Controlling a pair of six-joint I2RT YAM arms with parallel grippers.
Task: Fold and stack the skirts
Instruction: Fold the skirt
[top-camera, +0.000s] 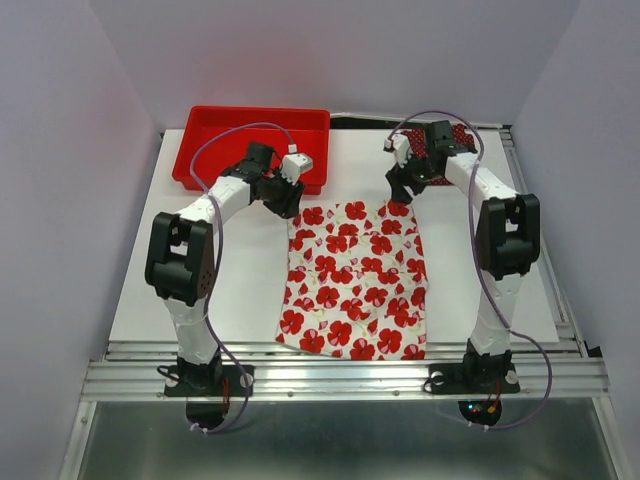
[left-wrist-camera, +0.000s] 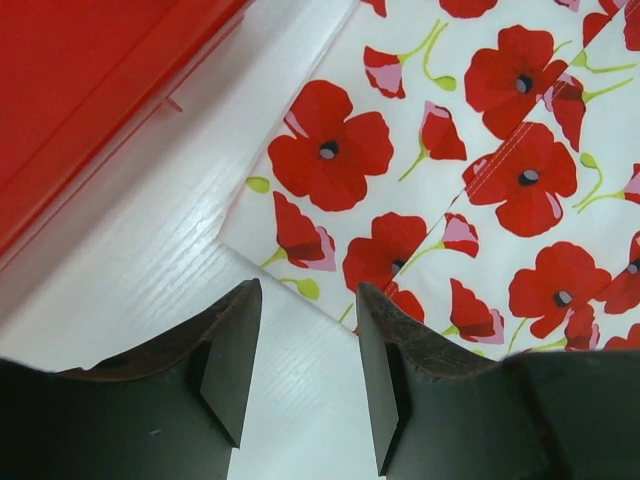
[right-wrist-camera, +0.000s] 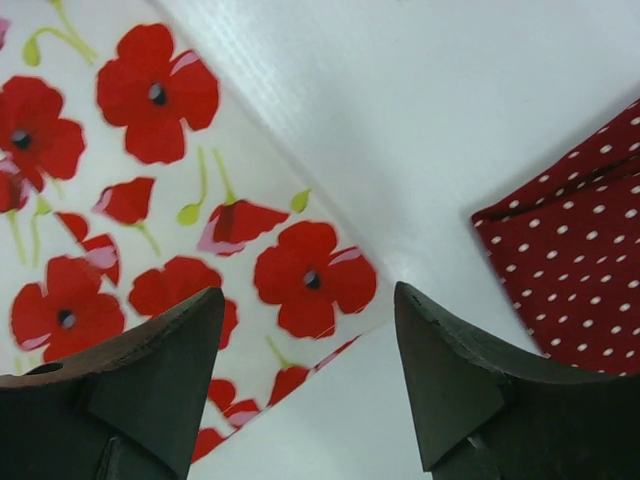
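Floral skirt (top-camera: 355, 280): spread flat, unfolded, centre of table (top-camera: 240, 290).
Polka-dot skirt (right-wrist-camera: 570, 290): far right, apart from it.
Left claw (left-wrist-camera: 308, 295): my jaws apart, empty, at the flowered far left corner.
Right claw (right-wrist-camera: 308, 300): jaws apart, empty, at the far right corner.
Progress: I judge 0 stacked; folding remains.

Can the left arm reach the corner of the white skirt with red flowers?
Probably yes: the left gripper is open at a corner of the white flowered cloth skirt, nothing between them; the red plastic tray sits off to one side.
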